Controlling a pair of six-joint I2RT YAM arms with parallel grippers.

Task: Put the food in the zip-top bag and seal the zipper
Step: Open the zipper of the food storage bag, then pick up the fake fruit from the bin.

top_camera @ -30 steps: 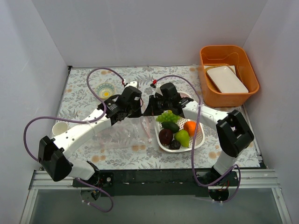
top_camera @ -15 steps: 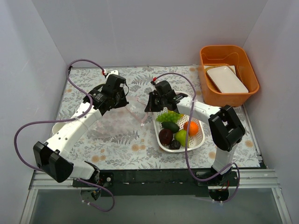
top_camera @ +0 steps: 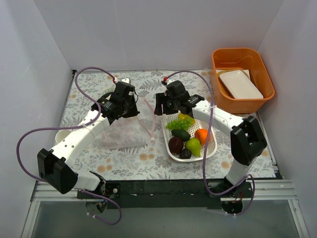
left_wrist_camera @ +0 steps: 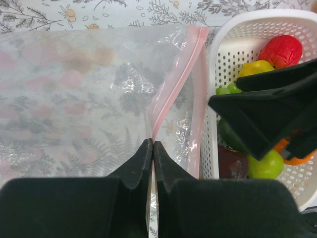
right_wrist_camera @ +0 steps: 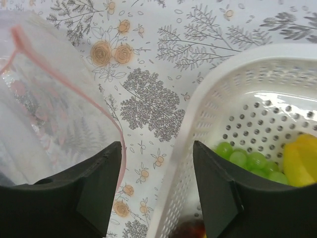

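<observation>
Eight fruits are counted in one white basket, one zip-top bag lying beside it at 9 o'clock. Its zipper is pinched by the left gripper; the right gripper is held spread.

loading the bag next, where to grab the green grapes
Probably pinch the green grapes across the bunch's short width, coming straight down: they lie uncovered at the basket's left side, with its wall and the yellow piece close beside, so a sideways approach looks blocked.
</observation>
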